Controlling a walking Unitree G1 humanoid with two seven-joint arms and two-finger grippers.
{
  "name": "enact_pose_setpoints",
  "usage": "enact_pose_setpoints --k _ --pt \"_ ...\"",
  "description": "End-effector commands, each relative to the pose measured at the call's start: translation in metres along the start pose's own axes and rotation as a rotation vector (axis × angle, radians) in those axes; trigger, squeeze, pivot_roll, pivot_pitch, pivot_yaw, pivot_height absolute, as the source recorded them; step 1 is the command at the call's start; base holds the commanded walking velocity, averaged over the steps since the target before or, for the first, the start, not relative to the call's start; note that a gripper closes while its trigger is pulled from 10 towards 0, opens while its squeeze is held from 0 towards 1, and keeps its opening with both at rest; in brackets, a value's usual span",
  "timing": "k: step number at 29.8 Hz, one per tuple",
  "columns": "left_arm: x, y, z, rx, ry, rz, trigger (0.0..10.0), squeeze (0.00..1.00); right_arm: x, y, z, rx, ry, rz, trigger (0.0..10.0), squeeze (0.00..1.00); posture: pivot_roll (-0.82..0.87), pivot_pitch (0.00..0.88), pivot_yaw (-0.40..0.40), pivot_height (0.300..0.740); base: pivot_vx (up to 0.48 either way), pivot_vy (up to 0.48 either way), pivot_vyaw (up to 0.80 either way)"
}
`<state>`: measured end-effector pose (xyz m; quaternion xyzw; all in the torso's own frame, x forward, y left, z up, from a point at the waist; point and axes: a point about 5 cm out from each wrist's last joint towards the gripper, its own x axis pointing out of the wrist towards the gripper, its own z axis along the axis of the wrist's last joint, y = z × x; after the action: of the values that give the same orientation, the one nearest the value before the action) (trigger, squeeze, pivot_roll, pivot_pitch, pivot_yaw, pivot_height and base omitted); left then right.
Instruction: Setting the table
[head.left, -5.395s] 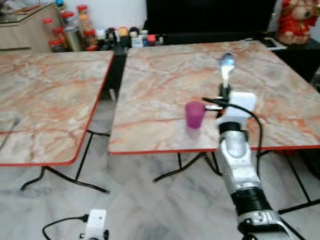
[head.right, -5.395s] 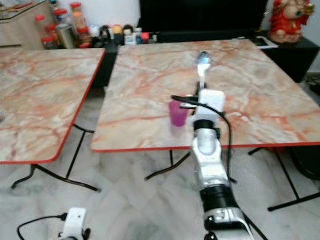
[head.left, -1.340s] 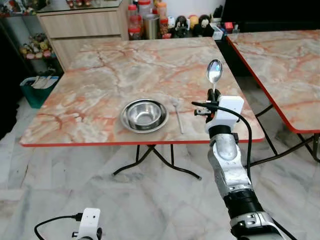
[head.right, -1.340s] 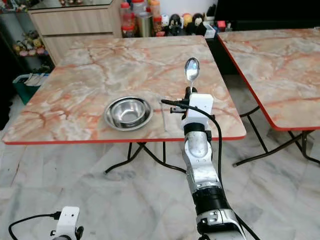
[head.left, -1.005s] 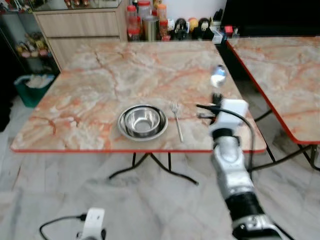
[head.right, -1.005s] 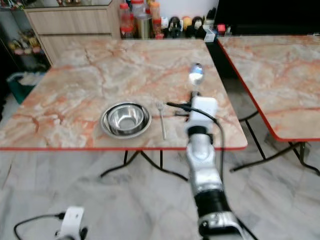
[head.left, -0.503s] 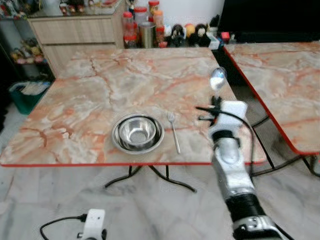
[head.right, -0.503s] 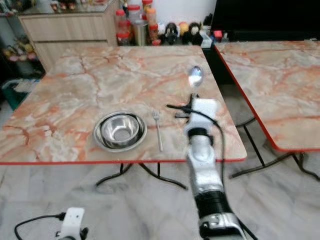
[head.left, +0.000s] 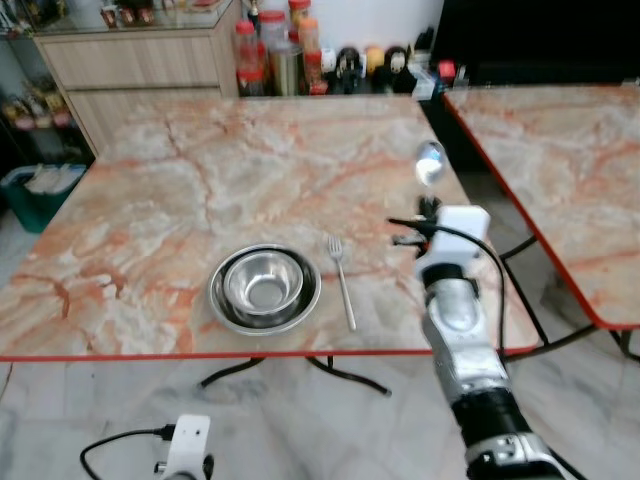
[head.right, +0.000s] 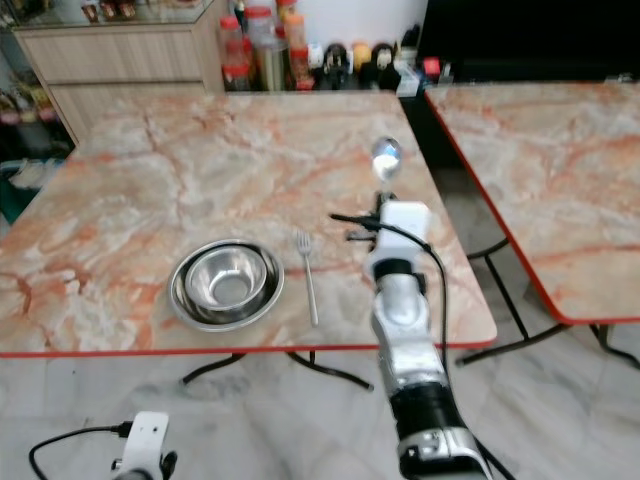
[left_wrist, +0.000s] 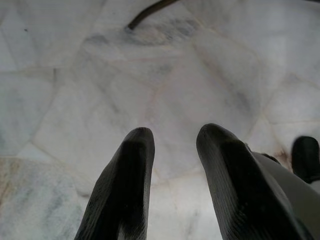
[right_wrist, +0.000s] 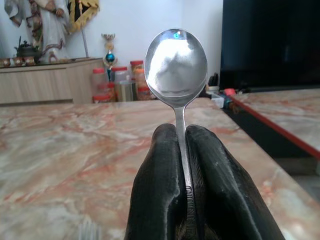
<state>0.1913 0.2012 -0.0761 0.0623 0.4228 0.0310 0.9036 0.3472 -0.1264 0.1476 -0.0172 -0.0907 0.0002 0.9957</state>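
Here the right gripper (right_wrist: 181, 150) has its jaws clenched on an upright spoon (right_wrist: 176, 65) above the bench (head.left: 150, 200); the left gripper (left_wrist: 172, 142), jaws released, hangs over floor (left_wrist: 60, 60).

The worktop (head.left: 190, 190) is marbled cream with orange-pink veins and a red rim. The bowl (head.left: 264, 290), fork (head.left: 343, 282) and spoon (right_wrist: 176, 62) are shiny silver. The floor (left_wrist: 200, 80) is pale grey-white marble.
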Motion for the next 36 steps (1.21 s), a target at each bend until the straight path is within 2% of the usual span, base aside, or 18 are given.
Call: enact_pose_setpoints --k 1,7,15,36 --pt "-0.0017 -0.0032 -0.0089 0.006 0.035 -0.008 10.0 0.00 0.0003 -0.0042 -0.0042 -0.020 0.029 -0.008 10.0 0.00 -0.02 0.051 0.022 0.740 0.000 0.000 0.00" --pt "-0.0021 -0.0030 -0.0110 0.007 0.043 -0.011 10.0 0.00 0.0041 -0.0052 -0.0109 -0.027 0.078 -0.006 10.0 0.00 -0.01 0.044 0.017 0.740 0.000 0.000 0.00" --pt "-0.0022 -0.0022 -0.0112 0.009 0.044 -0.005 10.0 0.00 0.0067 -0.0050 -0.0087 -0.029 0.072 0.005 10.0 0.00 -0.01 0.039 0.015 0.740 0.000 0.000 0.00" --pt "-0.0013 -0.0031 -0.0083 0.006 0.040 -0.002 10.0 0.00 0.0028 -0.0019 -0.0112 -0.032 0.071 0.020 10.0 0.00 -0.01 0.066 0.022 0.740 0.257 0.000 0.00"
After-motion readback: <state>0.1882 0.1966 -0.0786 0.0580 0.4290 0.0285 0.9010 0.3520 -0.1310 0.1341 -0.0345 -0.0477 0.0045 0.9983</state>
